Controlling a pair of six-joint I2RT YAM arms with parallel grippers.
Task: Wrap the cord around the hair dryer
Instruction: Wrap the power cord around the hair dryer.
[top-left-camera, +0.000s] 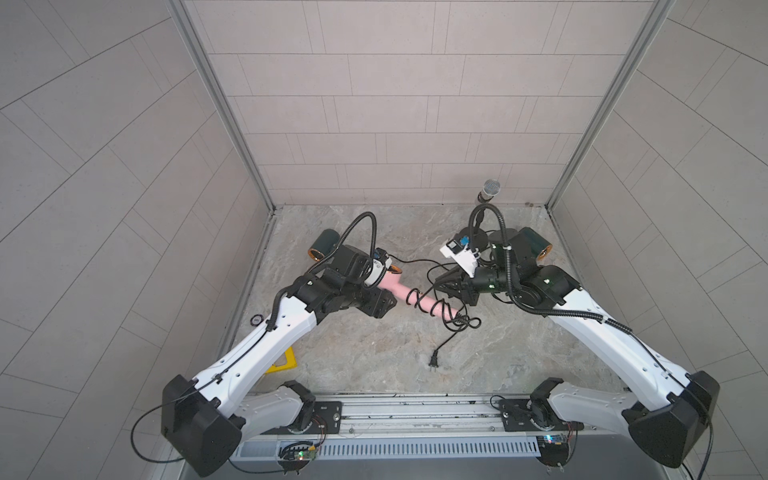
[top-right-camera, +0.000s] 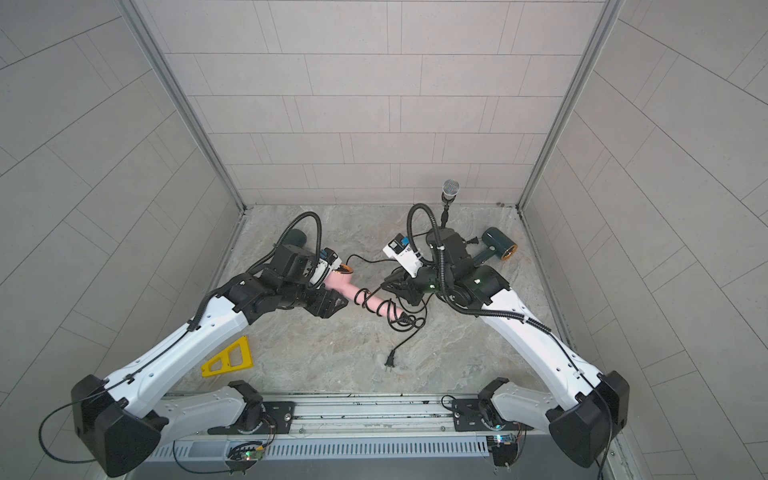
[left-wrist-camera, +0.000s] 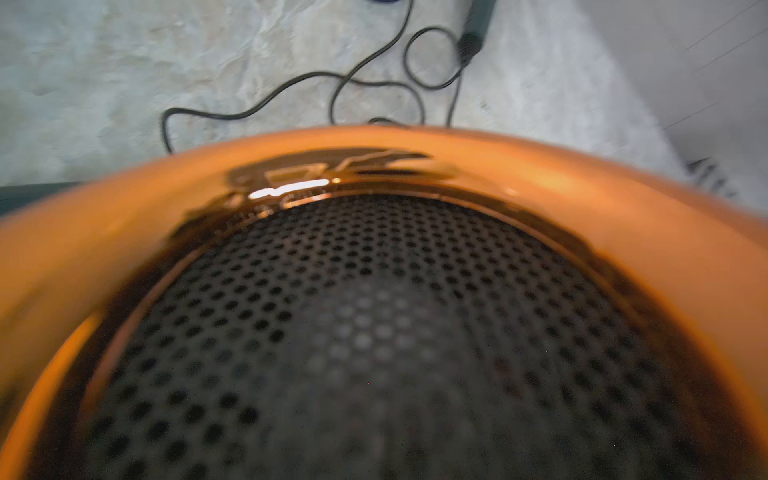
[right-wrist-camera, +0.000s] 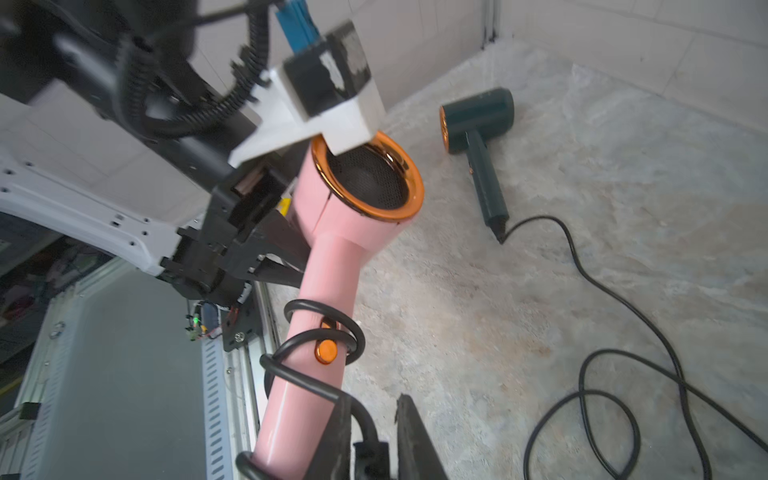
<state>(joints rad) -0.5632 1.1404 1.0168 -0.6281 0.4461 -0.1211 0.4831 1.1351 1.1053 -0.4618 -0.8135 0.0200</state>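
Observation:
The pink hair dryer (top-left-camera: 428, 305) is held off the table between the arms, with its orange-rimmed mesh end (left-wrist-camera: 415, 153) filling the left wrist view. My left gripper (top-left-camera: 386, 289) is shut on the dryer's head (right-wrist-camera: 353, 224); its fingers are hidden in its own wrist view. The black cord (right-wrist-camera: 316, 332) coils a few times around the handle. My right gripper (right-wrist-camera: 374, 415) is shut on the cord beside the handle's lower end. A loose tangle (top-left-camera: 461, 322) hangs there, and the plug (top-left-camera: 434, 363) lies on the table.
A dark green hair dryer (right-wrist-camera: 478, 120) lies at the back left, its cord (right-wrist-camera: 623, 299) looping over the stone table. A second green dryer (top-right-camera: 496, 245) lies at the back right, beside a microphone (top-left-camera: 490, 191). A yellow triangle (top-right-camera: 230, 359) lies front left. Tiled walls enclose three sides.

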